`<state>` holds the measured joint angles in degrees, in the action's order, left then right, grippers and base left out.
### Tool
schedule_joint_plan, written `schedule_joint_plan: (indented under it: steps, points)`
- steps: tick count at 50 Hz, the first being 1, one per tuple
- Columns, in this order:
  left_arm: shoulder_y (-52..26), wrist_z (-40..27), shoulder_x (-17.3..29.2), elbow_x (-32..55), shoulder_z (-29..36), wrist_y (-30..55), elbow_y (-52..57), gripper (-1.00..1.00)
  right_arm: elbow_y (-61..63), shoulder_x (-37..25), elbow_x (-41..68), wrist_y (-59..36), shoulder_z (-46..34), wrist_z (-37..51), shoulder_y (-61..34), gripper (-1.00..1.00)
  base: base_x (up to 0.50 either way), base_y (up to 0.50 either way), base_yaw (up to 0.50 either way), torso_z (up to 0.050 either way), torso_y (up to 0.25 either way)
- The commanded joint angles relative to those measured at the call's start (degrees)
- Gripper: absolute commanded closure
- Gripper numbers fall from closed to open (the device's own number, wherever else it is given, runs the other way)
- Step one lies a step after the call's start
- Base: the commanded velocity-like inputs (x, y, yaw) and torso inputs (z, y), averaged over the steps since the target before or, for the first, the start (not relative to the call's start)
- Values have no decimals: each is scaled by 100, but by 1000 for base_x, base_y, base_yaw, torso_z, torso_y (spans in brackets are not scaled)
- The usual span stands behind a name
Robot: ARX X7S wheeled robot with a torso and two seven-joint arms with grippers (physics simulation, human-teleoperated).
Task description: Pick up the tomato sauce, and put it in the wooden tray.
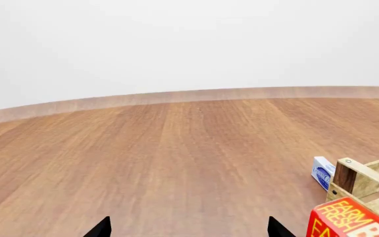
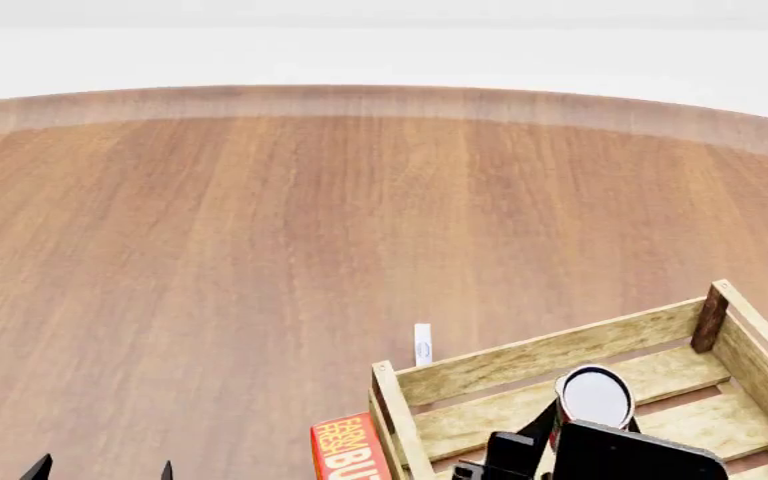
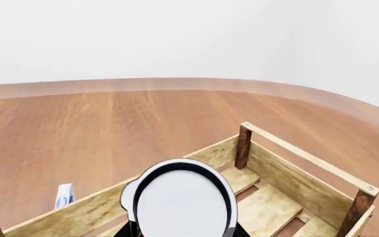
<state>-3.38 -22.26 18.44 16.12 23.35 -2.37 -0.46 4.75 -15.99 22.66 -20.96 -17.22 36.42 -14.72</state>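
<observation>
The tomato sauce (image 2: 596,396) shows mostly its silvery-white top, with a sliver of red label at its side. My right gripper (image 2: 560,432) is shut on it and holds it tilted over the inside of the wooden tray (image 2: 544,352), in the tray's left half. In the right wrist view the can's top (image 3: 179,200) fills the lower middle, with my right gripper (image 3: 184,232) round it and the tray's slats and a corner post (image 3: 244,145) behind. I cannot tell whether the can touches the tray floor. My left gripper (image 2: 104,470) is open and empty at the lower left, and in its own wrist view (image 1: 189,229).
A red butter box (image 2: 344,450) stands against the tray's left end and also shows in the left wrist view (image 1: 347,222). A small white-and-blue box (image 2: 423,343) stands just beyond the tray's far left corner. The round wooden table (image 2: 224,230) ends at a curved far edge.
</observation>
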Motion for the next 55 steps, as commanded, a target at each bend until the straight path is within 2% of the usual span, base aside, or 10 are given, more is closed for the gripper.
schedule_joint_plan:
  steps: [1,14,31,39,55]
  points:
    - [3,114,-95,4,-129,-36,-8,-100,-645,168,-30,-168,250,-372,-496,100,0,0,0,0,0]
    - [-2,98,-82,14,-111,-38,-8,-100,-2471,386,-123,340,276,-726,-1216,100,0,0,0,0,1]
    - [-8,81,-68,29,-90,-45,-10,-100,-3530,518,-168,715,285,-906,-1678,100,0,0,0,0,0]
    - [-12,66,-48,59,-90,-1,20,-100,-4701,679,-241,1266,279,-1174,-2043,100,0,0,0,0,0]
    - [-6,45,-29,71,-72,-9,27,-100,-4965,697,-248,1572,203,-1395,-2059,100,0,0,0,0,1]
